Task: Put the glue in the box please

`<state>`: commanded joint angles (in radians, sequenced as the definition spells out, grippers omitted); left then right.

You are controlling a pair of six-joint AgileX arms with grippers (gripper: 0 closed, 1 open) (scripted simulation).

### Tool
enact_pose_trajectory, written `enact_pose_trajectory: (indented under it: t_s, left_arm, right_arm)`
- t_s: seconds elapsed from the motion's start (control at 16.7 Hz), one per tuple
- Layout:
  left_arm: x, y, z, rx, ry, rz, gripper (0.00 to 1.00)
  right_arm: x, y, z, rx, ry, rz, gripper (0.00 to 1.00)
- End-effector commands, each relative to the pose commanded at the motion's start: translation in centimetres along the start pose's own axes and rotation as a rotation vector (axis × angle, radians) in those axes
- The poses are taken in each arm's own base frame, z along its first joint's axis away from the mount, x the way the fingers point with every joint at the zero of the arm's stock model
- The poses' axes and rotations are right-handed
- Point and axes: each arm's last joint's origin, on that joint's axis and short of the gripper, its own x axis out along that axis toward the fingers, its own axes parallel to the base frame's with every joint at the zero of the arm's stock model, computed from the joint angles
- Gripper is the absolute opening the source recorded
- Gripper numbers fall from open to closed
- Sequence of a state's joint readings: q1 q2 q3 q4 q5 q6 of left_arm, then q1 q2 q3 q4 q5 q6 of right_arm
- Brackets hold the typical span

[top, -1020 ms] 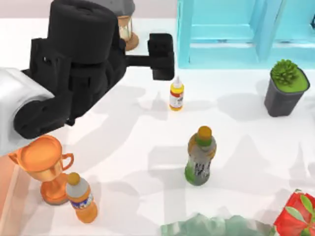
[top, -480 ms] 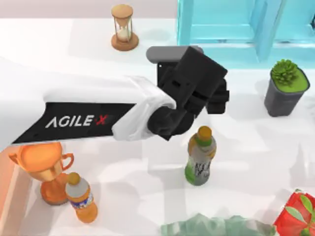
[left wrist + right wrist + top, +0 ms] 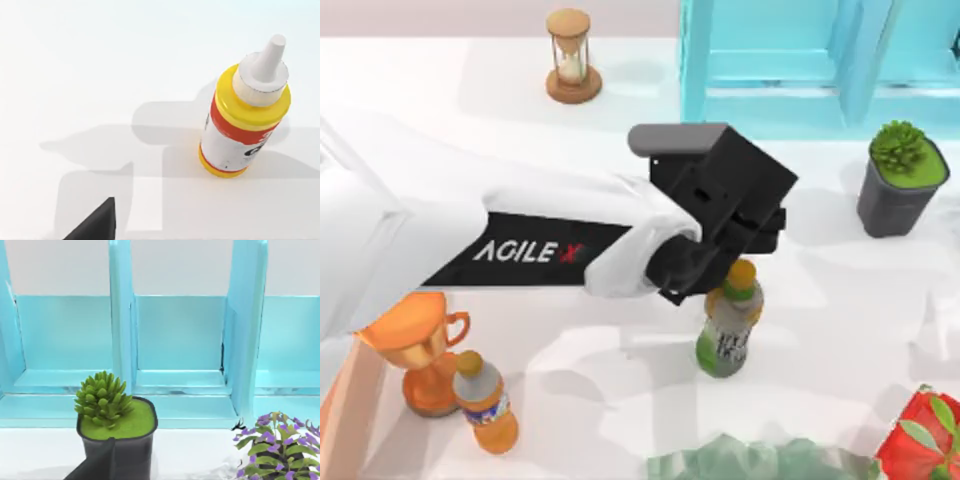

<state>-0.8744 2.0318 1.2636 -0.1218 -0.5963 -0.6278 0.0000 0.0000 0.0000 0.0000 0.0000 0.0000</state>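
Left wrist view: glue (image 3: 243, 112) stands apart from a fingertip (image 3: 97, 223).

Succulent pot (image 3: 116, 432) before blue cabinet frame (image 3: 175, 340); purple plant (image 3: 280, 445) nr.

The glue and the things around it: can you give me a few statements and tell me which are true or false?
1. The glue stands upright on the table. True.
2. The glue has a red nozzle. False: it is white.
3. The left arm reaches over the middle of the table. True.
4. The hourglass lies on its side. False: it stands upright.
5. The glue is inside the box. False: it is on the table.
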Motion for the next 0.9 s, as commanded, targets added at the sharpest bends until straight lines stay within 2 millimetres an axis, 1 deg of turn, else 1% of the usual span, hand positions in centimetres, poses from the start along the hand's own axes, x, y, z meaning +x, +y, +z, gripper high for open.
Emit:
enact_pose_trajectory:
  t_s: [0.18, 0.24, 0.36, 0.54, 0.72, 0.78, 0.9]
  left_arm:
    - [0.2, 0.3, 0.1, -0.002, 0.001, 0.002, 1.0]
    - [0.6, 0.5, 0.4, -0.003, 0.0, 0.001, 1.0]
    - [2.5, 1.4, 1.0, -0.006, -0.003, 0.001, 1.0]
    - [6.2, 2.1, 1.3, -0.007, -0.003, 0.004, 1.0]
    - [9.1, 1.3, 0.6, -0.003, -0.001, 0.004, 1.0]
    - [9.6, 0.8, 0.3, -0.002, -0.001, 0.002, 1.0]
    - [10.0, 0.1, 0.0, 0.0, 0.0, 0.0, 1.0]
  right_arm:
    - [0.0, 0.0, 0.0, 0.0, 0.0, 0.0, 1.0]
    - [0.0, 0.0, 0.0, 0.0, 0.0, 0.0, 1.0]
    - [0.0, 0.0, 0.0, 0.0, 0.0, 0.0, 1.0]
    - [0.0, 0.0, 0.0, 0.0, 0.0, 0.0, 1.0]
    - [0.0, 0.0, 0.0, 0.0, 0.0, 0.0, 1.0]
    - [0.0, 0.0, 0.0, 0.0, 0.0, 0.0, 1.0]
    - [0.0, 0.0, 0.0, 0.0, 0.0, 0.0, 1.0]
